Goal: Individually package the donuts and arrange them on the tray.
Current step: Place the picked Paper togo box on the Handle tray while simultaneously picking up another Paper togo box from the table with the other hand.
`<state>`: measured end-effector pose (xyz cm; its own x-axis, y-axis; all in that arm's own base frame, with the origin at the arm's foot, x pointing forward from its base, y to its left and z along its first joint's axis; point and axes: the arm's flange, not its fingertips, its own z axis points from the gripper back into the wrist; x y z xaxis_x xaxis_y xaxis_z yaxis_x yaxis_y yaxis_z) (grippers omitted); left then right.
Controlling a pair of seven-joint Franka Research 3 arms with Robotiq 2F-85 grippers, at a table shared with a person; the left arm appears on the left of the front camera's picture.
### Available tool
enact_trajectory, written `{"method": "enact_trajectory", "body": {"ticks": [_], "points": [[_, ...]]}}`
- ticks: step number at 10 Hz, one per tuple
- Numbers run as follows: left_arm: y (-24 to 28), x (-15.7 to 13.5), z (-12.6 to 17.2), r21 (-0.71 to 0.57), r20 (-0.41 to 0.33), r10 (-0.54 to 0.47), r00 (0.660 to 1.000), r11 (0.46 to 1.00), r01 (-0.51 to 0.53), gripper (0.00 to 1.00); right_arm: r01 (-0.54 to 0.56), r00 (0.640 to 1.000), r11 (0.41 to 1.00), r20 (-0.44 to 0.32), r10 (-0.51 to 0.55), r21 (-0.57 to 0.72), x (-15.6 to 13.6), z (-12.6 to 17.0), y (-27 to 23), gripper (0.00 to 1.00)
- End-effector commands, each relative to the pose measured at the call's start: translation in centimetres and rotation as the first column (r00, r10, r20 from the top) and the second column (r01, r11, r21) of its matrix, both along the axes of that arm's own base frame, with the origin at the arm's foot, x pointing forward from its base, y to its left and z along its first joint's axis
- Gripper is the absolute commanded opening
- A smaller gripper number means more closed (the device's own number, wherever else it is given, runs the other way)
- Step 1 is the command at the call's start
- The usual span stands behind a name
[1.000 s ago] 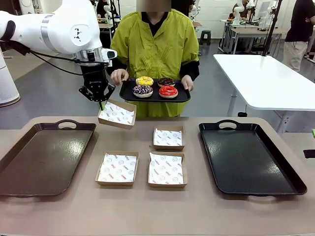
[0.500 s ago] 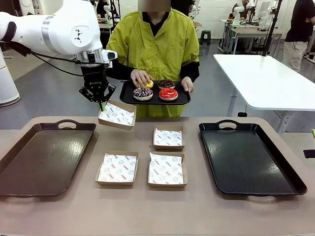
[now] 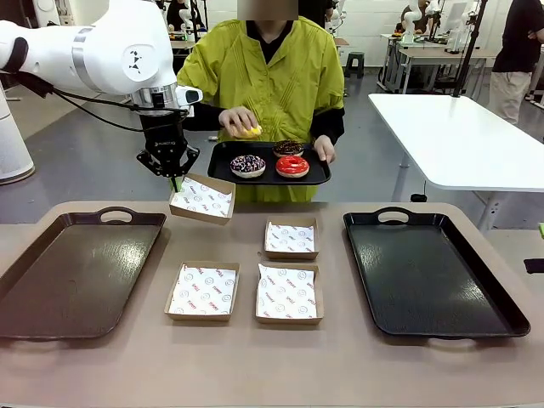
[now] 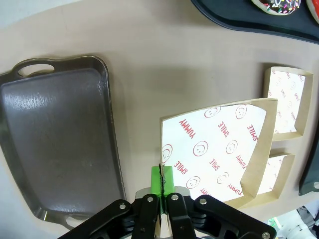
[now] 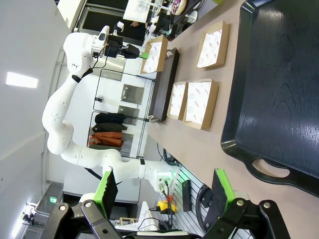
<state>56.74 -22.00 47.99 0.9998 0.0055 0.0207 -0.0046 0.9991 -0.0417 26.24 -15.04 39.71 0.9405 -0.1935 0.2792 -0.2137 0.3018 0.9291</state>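
While gripping the rim of the raised box (image 3: pixel 202 197) with left fingers (image 4: pixel 156 180) closed, hold it level and steady at the far left for the yellow donut (image 3: pixel 250 131), in the person's hand (image 3: pixel 237 120) above the far tray (image 3: pixel 223 174); right fingers (image 5: pixel 222 191) open, idle.

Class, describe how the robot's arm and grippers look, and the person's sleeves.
The left arm is white and rounded, with a grey band, a small black mark and a black cable trailing beneath. The left gripper and right gripper are black with green pads. The person's sleeves are yellow-green over dark cuffs.
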Motion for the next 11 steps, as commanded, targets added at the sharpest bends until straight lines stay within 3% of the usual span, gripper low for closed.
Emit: {"method": "enact_trajectory", "body": {"ticks": [1, 11], "points": [[0.06, 0.06, 0.08, -0.001, 0.005, 0.001, 1.0, 1.0, -0.001, 0.0, -0.001, 1.0, 1.0, 0.012, 0.001, 0.009, 0.01, 0.11, -0.01, 1.0], [0.06, 0.06, 0.08, -0.001, 0.005, 0.001, 1.0, 1.0, -0.001, 0.0, -0.001, 1.0, 1.0, 0.012, 0.001, 0.009, 0.01, 0.11, -0.01, 1.0]]}}
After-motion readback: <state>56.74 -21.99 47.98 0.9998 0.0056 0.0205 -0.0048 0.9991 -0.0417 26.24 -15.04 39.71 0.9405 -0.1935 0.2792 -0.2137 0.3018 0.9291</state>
